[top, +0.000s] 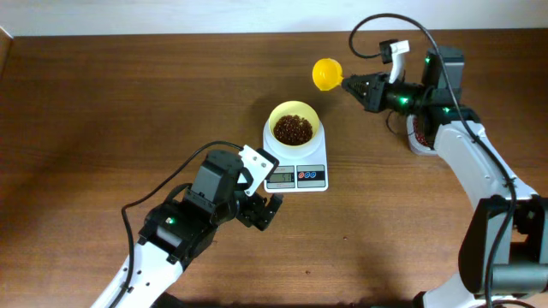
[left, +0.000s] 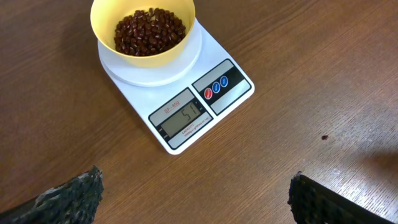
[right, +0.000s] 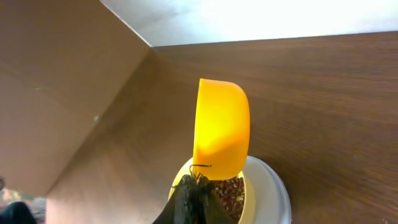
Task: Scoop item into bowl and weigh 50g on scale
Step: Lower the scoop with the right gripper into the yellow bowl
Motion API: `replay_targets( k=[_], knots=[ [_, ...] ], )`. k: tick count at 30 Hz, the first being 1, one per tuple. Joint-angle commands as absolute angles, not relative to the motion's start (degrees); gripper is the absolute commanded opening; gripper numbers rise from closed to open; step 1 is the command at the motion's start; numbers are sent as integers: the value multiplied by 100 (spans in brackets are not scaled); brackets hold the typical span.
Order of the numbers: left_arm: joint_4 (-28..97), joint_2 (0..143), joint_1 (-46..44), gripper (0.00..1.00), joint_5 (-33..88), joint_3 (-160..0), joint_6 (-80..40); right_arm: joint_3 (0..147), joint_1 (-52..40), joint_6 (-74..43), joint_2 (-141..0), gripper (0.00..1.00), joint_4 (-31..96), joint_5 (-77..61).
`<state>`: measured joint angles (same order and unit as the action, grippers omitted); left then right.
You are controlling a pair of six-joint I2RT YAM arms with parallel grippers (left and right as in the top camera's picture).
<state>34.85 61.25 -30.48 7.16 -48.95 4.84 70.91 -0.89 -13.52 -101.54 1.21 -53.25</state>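
Near left: left gripper (top: 264,211). Hangs with jaws spread as wide as they go, grips nothing, and hovers over bare table (top: 103,103) just on the near side of the scale (top: 295,177). Looks from its wrist view at a slant onto the display (left: 181,118).

Centre: lies flat on the table, display side nearest. Carries the bowl (top: 273,120) upright and roughly centred on its round platform. Inside, the beans (top: 293,129): a loose heap covering the bottom, well below the rim. Reads 51 on the display in the left wrist view, small but legible.

Far right: scoop (top: 325,74), lifted to the far right of the bowl, clear of it and touching nothing. Shows no beans inside from above. Sits pinched by its handle in the right gripper (top: 355,85), jaws closed tight on it.

As to progress: scooping and filling look nearly done, with the reading at about the target, a touch over at most. Leaves little, probably bringing the scoop back into the bowl on the scale. Calls for removing a bean or two only if an exact figure is demanded. Right of the scale, one dark speck (left: 324,137) on the table, possibly a stray bean; too small to tell.
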Motion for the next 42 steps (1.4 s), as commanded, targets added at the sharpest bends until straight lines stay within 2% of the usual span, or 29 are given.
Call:
replay_targets(
  k=[1, 5, 9, 12, 17, 25, 31, 42],
  knots=[
    [3476, 6119, -3061, 99, 814, -4862, 432, 7456, -342, -1426, -10165, 4, 202, -4641],
    [3476, 6117, -3061, 99, 814, -4862, 429, 7983, -578, -1372, -10165, 4, 1129, -3863],
    [3476, 6119, -3061, 99, 814, -4862, 432, 8403, -976, -845, -10165, 4, 2412, -3238],
    [3476, 6119, -3061, 99, 814, -4862, 432, 8425, -1260, -631, -10165, 4, 2783, -3227],
    [3476, 6117, -3061, 99, 814, -4862, 432, 8423, -1946, -314, -10165, 4, 3463, -2132],
    [3476, 6119, -3061, 99, 814, -4862, 429, 8420, -2482, 913, -10165, 4, 3474, -996],
    [3476, 6117, -3061, 99, 814, -4862, 429, 8416, -2484, 1667, -10180, 4, 3479, -982],
    [3476, 6117, -3061, 99, 814, -4862, 432, 8418, -2512, 1734, -10534, 4, 3450, -1179]
  ],
)
